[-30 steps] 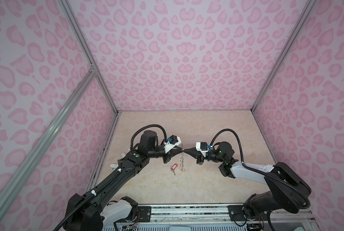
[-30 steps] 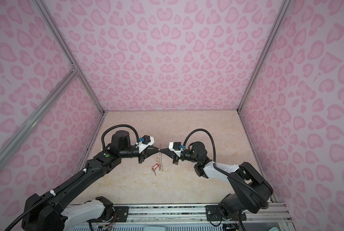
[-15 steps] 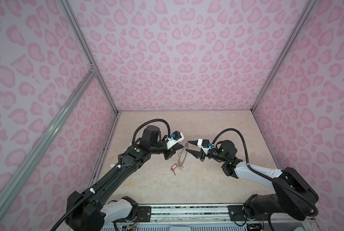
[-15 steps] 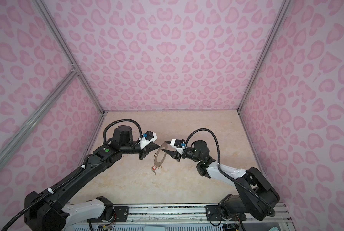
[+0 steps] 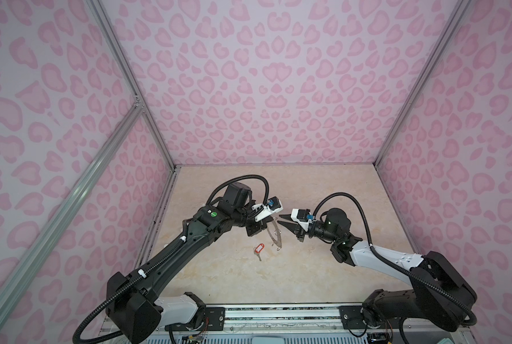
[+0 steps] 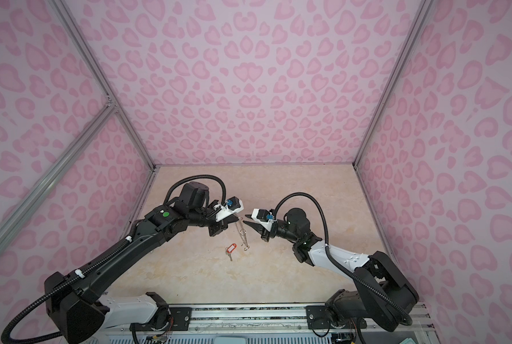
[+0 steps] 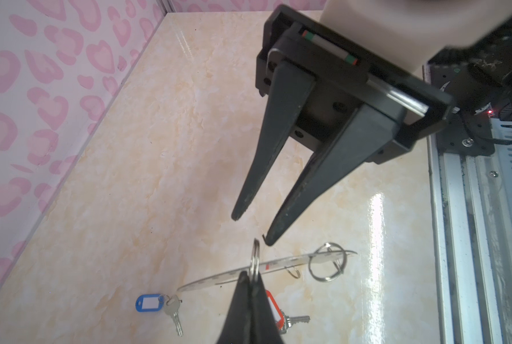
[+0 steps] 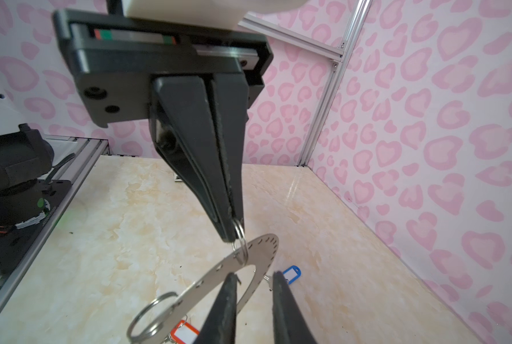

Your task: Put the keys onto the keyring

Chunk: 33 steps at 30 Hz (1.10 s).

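Note:
The keyring [image 5: 274, 235] [image 6: 241, 235] is a flat grey disc with a wide open centre. It hangs tilted above the table from a small split ring [image 7: 255, 259] [image 8: 239, 235] on its rim. My left gripper [image 7: 250, 275] [image 5: 271, 222] is shut on that split ring. My right gripper [image 8: 253, 278] [image 5: 281, 219] is open just beside the disc [image 8: 263, 247] with nothing between its fingers. Two keys lie on the table below, one with an orange-red tag [image 5: 259, 248] [image 7: 275, 306] and one with a blue tag [image 7: 149, 303] [image 8: 292, 274]. The blue one is hidden in both top views.
A larger split ring [image 7: 326, 262] [image 8: 150, 315] and a small wire clip [image 7: 292, 272] hang from the disc's rim. Pink patterned walls [image 5: 248, 104] close in the marble tabletop [image 5: 323, 283] on three sides. A metal rail [image 5: 278, 312] runs along the front edge.
The right gripper has opened, let go and drawn back to the right. The left gripper has turned slightly with the keyring, which now hangs from it alone.

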Available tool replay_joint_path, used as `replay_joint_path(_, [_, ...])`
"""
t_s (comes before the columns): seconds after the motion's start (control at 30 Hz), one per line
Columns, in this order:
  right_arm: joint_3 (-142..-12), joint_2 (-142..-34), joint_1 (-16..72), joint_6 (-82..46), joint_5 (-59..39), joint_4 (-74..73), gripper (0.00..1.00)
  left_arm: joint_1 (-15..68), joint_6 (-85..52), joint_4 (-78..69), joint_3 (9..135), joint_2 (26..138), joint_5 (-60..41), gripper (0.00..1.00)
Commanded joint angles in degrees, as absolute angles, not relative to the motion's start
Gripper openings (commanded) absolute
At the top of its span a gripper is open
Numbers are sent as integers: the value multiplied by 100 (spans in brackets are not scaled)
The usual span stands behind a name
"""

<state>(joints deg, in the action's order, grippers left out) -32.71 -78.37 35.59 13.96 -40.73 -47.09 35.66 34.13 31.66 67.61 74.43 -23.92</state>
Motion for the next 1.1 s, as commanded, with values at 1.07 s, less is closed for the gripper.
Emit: replay_joint_path(1.07, [-3138, -7993, 3503, 760, -4617, -5856, 0, 2787, 2838, 1279, 5397, 6846, -3889, 30])
